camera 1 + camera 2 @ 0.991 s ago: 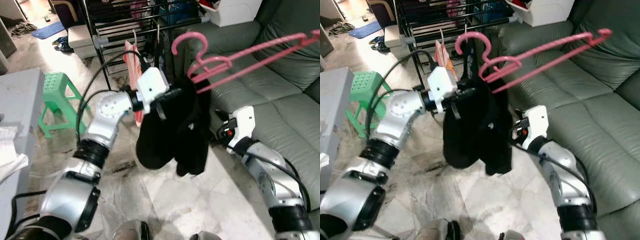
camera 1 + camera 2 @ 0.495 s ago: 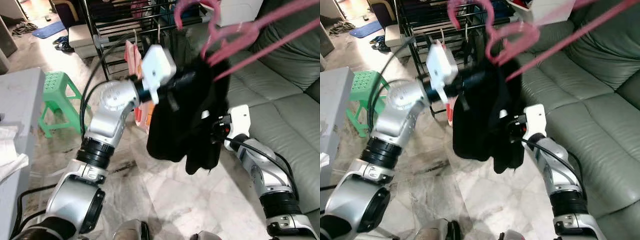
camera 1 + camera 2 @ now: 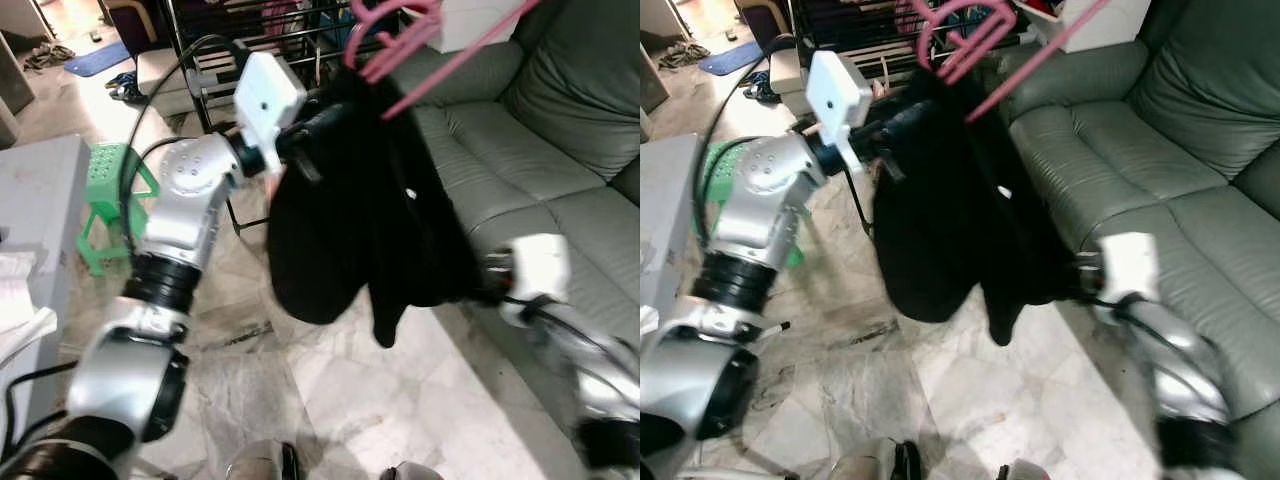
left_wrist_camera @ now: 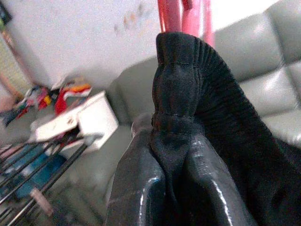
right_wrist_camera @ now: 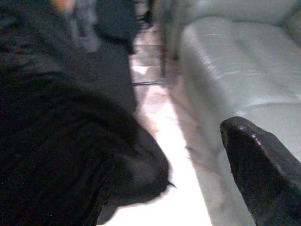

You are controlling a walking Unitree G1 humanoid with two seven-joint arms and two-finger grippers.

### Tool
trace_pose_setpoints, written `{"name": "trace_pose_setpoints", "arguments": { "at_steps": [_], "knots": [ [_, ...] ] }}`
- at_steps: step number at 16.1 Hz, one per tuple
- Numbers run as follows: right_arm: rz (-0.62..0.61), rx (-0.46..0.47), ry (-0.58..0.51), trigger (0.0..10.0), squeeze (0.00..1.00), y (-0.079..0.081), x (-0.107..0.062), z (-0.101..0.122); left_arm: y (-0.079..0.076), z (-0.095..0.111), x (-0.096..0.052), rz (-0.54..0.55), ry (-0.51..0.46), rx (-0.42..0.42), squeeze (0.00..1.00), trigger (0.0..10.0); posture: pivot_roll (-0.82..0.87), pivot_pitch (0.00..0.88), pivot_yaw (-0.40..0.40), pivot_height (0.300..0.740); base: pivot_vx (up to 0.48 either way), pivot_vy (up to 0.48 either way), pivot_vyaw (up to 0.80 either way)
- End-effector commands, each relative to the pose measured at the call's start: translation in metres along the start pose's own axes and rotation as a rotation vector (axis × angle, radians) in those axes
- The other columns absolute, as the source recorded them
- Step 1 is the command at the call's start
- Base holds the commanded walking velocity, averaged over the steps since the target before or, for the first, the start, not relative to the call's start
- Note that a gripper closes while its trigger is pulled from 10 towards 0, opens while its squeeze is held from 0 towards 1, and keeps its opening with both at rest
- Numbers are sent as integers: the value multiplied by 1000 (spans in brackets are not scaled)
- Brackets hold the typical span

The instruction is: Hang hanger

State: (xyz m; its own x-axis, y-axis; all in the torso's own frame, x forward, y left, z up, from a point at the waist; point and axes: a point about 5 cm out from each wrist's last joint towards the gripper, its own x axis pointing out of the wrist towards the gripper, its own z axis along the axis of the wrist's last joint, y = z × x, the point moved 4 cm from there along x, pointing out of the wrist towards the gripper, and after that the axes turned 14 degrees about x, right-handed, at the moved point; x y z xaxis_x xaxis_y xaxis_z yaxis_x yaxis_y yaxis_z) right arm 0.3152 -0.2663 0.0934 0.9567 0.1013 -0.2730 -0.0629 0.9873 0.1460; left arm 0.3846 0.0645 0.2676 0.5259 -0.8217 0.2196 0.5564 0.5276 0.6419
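A pink hanger [image 3: 400, 40] carries a black garment [image 3: 360, 220] that hangs over the floor in front of the drying rack. My left gripper [image 3: 318, 115] is raised at the garment's waistband, just below the hanger's hook. In the left wrist view its fingers [image 4: 141, 188] are shut on the black waistband [image 4: 183, 84], with the pink hanger [image 4: 183, 14] right above. My right gripper [image 3: 488, 290] is low at the garment's right edge, blurred. In the right wrist view one black finger [image 5: 263, 165] stands apart from the cloth [image 5: 56, 141], with nothing held.
A black drying rack [image 3: 230, 40] with clothes on it stands behind the garment. The grey sofa [image 3: 560, 150] runs along the right, with a white box [image 3: 470, 25] at its far end. A green stool [image 3: 110, 190] and a grey table [image 3: 40, 200] stand at the left.
My left arm has swung the hanger and garment up and to the left, toward the rack. My right arm has pulled back to the right, away from the garment's middle.
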Motion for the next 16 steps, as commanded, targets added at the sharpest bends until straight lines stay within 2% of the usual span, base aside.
{"name": "trace_pose_setpoints", "arguments": {
  "at_steps": [1, 3, 4, 6, 8, 9, 10, 13, 14, 16],
  "knots": [
    [-66, 14, -9, 0, 0, -18, -8, 7, 22, 0, -10, 78, 14, 46, 0, 0, -78, 11, 55, 740, 0, 0, 0],
    [-200, 8, -67, 0, 0, -52, -19, 30, 29, -12, -21, 89, 65, 58, 0, 0, -83, 13, 56, 740, 0, 0, 0],
    [-263, 34, -112, 0, 0, -65, -21, 43, 27, -13, -24, 64, 60, 40, 0, 0, -82, 14, 55, 740, 0, 0, 0],
    [-374, 59, -214, 0, 0, -85, -25, 75, 10, -14, -31, -65, 18, -38, 0, 0, -81, 10, 55, 740, 0, 0, 0],
    [-439, 109, -299, 0, 0, -96, -25, 103, -18, -17, -41, -241, -3, -133, 0, 0, -76, 9, 53, 740, 0, 0, 0],
    [-454, 120, -329, 0, 0, -98, -23, 113, -30, -19, -46, -311, -4, -173, 0, 0, -73, 9, 52, 740, 0, 0, 0],
    [-447, 134, -362, 0, 0, -94, -20, 123, -49, -26, -55, -419, 31, -199, 0, 0, -68, 9, 49, 740, 0, 0, 0],
    [-415, 132, -387, 0, 0, -83, -12, 130, -80, -47, -68, -566, 124, -182, 0, 0, -65, 9, 45, 740, 0, 0, 0],
    [-410, 135, -388, 0, 0, -81, -11, 129, -88, -57, -69, -583, 178, -148, 0, 0, -74, 11, 45, 740, 0, 0, 0],
    [-402, 135, -389, 0, 0, -78, -11, 129, -92, -69, -65, -559, 252, -113, 0, 0, -74, 11, 45, 740, 0, 0, 0]
  ]
}}
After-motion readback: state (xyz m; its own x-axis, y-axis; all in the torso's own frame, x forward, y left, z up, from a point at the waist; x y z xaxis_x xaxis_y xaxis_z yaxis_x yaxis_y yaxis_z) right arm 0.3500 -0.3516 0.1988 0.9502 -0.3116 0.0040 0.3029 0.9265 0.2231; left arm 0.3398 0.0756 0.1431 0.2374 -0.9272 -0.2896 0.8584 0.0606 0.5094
